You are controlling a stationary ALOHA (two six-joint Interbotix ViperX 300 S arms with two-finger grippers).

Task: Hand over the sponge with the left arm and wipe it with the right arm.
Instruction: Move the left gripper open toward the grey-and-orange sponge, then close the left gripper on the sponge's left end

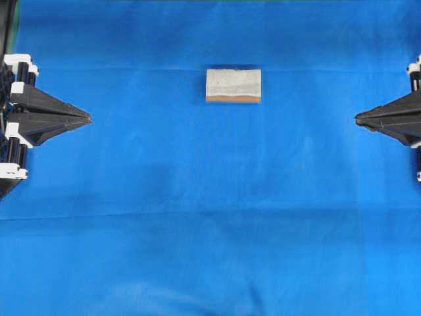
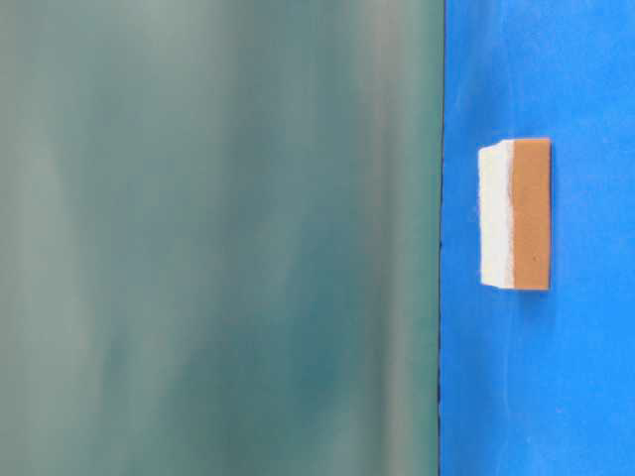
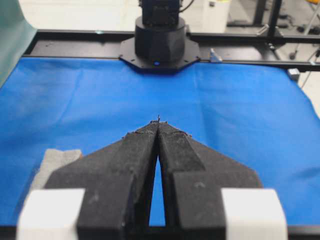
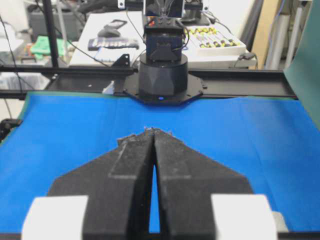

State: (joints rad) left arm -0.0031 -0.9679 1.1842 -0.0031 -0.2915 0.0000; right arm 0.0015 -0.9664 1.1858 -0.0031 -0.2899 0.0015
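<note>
Step in hand: nothing is yet being carried out; judging by the layout, the first step, the pick-up by the left arm, is still being awaited.

Left hand: it is being kept fully closed, fingertips meeting at a point, nothing held; it is being parked at the left edge of the overhead view, well apart from the sponge.

Right hand: it is likewise being kept pressed together and empty, parked at the right edge, tips facing the left hand across the surface.

Sponge: it is lying flat on the blue-covered surface, between the two hands but set off toward the far side, nearer the top of the overhead view; it is being touched by nothing.

Orientation: the speckled grey-white layer is facing up, with the orange-brown layer showing along the near edge in the overhead view.

Long axis: it is running left to right in the overhead view, roughly along the line between the two hands.

Next move, as judged: the left hand would need to be opened, brought over the sponge and closed across its short side, leaving an end free for the right hand.
</note>
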